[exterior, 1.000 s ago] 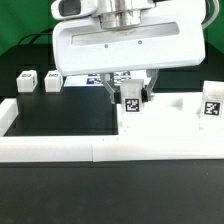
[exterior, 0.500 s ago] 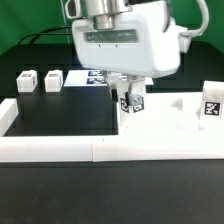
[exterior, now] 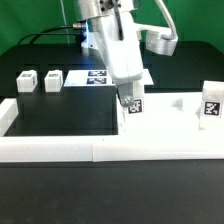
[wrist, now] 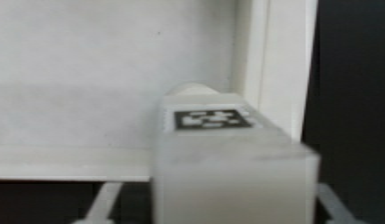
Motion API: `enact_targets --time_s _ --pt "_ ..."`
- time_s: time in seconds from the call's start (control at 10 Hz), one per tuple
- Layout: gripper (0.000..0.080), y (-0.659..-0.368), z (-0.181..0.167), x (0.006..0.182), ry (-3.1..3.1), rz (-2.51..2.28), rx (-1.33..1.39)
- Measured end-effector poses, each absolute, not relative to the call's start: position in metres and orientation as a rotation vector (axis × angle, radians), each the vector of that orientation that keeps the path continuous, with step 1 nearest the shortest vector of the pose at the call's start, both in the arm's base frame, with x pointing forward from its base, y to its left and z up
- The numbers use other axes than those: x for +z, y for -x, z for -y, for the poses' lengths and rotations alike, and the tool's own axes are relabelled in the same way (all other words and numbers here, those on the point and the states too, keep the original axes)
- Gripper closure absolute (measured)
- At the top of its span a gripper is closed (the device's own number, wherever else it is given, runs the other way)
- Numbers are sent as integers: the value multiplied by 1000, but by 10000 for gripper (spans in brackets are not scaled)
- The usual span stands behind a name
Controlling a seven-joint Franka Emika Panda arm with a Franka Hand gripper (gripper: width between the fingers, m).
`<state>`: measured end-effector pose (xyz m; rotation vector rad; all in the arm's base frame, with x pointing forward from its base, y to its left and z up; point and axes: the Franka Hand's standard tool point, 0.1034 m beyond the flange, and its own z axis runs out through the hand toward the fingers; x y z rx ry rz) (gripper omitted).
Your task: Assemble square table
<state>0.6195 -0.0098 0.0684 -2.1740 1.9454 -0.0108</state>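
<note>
A: Holding the leg (exterior: 131, 104) upright at the near corner of the tabletop (exterior: 172, 120), the corner toward the exterior view's left. Jaws narrowed onto its sides. The tabletop lies flat on the table (exterior: 60, 112), tight against the low wall (exterior: 60, 150).

B: Is it seated in the hole?

A: Can't tell, the leg hides the hole in both views. That's the main risk. If it's off-centre or tilted, the thread crosses and it jams or goes in crooked.

B: Grip?

A: It's a smooth plastic post. It could slip when twisted, so the wrist turns and the leg doesn't. If released before it bites, it could topple.

B: Anything nearby?

A: Another leg (exterior: 211, 103) stands at the corner on the exterior view's right, well apart. Two spare legs (exterior: 25, 80) (exterior: 52, 79) and the marker board (exterior: 100, 77) are behind, well clear. Only the wall braces the tabletop, so a hard twist could skid it.
</note>
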Motion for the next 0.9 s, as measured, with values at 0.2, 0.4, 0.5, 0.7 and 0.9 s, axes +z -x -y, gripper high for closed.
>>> enact_targets --time_s 0.2,0.4,0.5,0.7,0.9 --pt "295 -620 1 69 2446 -1638 -32" --pt "159 -618 -2 68 2597 -1383 -25" --pt "159 -618 -2 68 2656 -1271 -37" --pt "151 -618 -2 68 2785 -1000 -63" --pt "151 -622 -3 70 2979 -418 -130"
